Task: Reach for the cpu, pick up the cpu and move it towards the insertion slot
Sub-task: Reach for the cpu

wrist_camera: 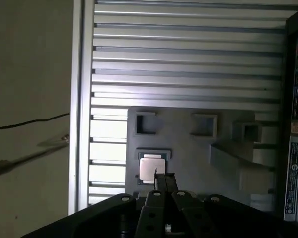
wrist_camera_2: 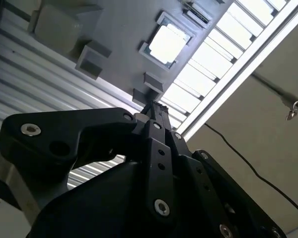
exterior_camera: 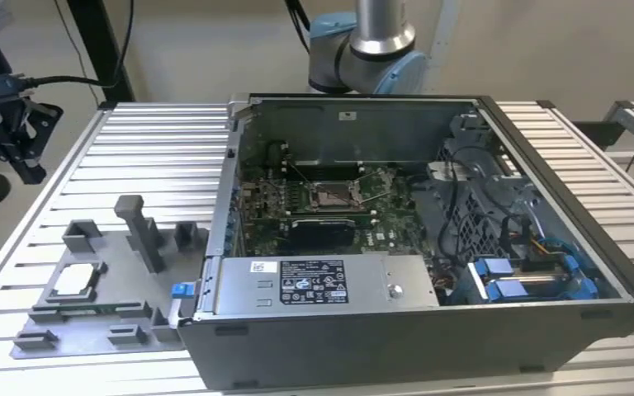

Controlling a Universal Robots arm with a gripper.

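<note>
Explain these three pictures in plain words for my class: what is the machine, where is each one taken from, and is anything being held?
The machine is a robot arm. In the exterior view, taken by a camera standing off the arm, it rises behind an open computer case. The two wrist views come from cameras riding on the arm, looking past its black gripper.

On the slatted metal table stand the case and, at the exterior view's left, a grey tray. The cpu, a small silvery square, rests in a recess of that tray. Inside the case sits the insertion slot, a square metal-framed socket.

Nothing is held. The fingers are closed together with nothing between them, and the gripper points toward the tray, apart from the cpu.
</note>
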